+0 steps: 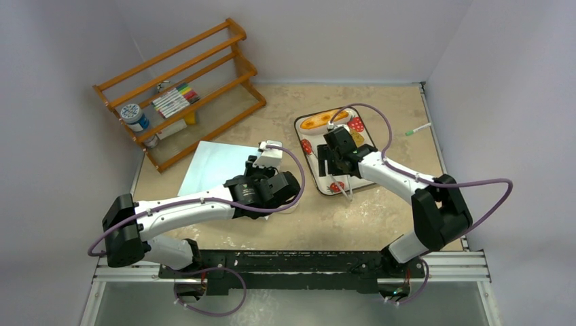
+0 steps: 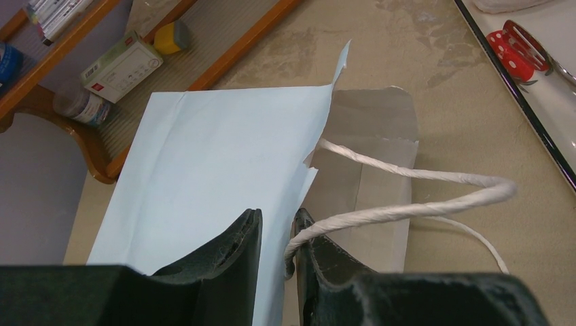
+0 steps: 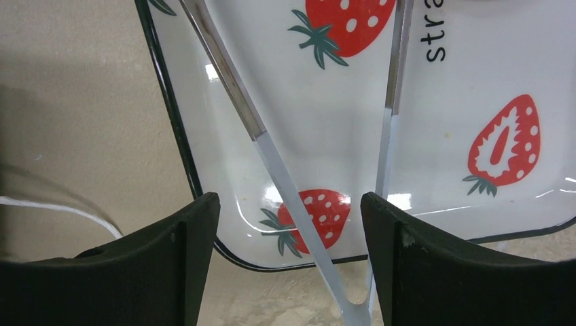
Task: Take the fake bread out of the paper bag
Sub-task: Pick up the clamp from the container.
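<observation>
The pale-blue paper bag (image 1: 212, 166) is held up off the table at its mouth, which faces the tray. In the left wrist view the bag (image 2: 210, 170) has a torn rim and a white cord handle (image 2: 421, 204). My left gripper (image 2: 278, 219) is shut on the bag's edge by the handle; it also shows in the top view (image 1: 267, 161). A golden loaf (image 1: 318, 122) lies at the far end of the strawberry-print tray (image 1: 309, 159). My right gripper (image 3: 289, 204) is open low over the tray's near corner (image 3: 224, 224), its jaws either side of the metal tongs (image 3: 299, 200). No bread shows inside the bag.
A wooden rack (image 1: 180, 88) with markers, a jar and small boxes stands at the back left, close behind the bag (image 2: 224, 61). A thin green-tipped stick (image 1: 418, 129) lies near the right wall. The tongs (image 1: 339, 182) overhang the tray's near edge.
</observation>
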